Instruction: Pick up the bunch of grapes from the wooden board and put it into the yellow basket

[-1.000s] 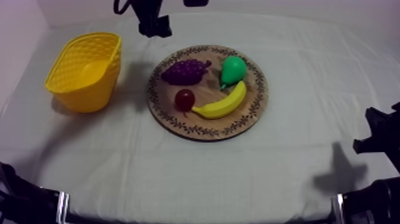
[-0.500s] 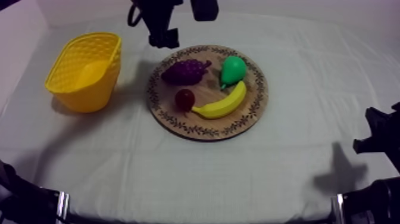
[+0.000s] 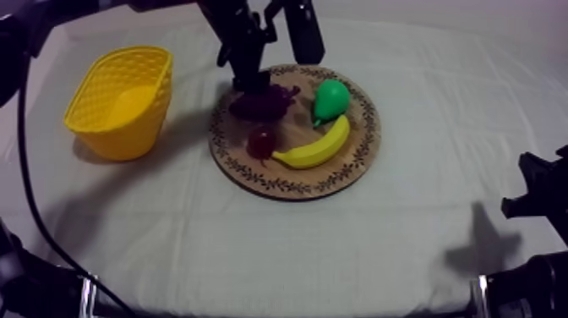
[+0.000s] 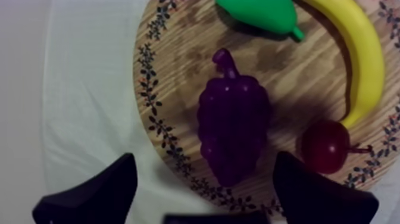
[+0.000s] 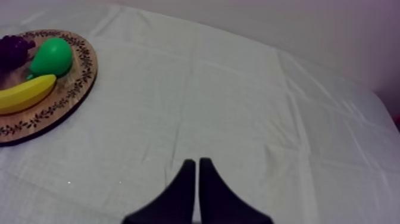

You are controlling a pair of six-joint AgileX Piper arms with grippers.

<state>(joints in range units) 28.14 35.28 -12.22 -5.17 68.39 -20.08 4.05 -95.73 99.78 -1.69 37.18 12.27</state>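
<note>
Top view: one basket (image 3: 127, 135), one board (image 3: 359, 145)

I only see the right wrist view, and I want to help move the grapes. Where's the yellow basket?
Observer: The yellow basket stands on the cloth beside the wooden board, on the side where the grapes lie.
Operator: Is the other tool grabbing them?
Observer: Not yet. The left tool is open above the grapes, one finger at each side.
Operator: Is there any fruit I can't see?
Observer: Yes, a small red fruit lies on the board beside the grapes, at the banana's end.
</note>
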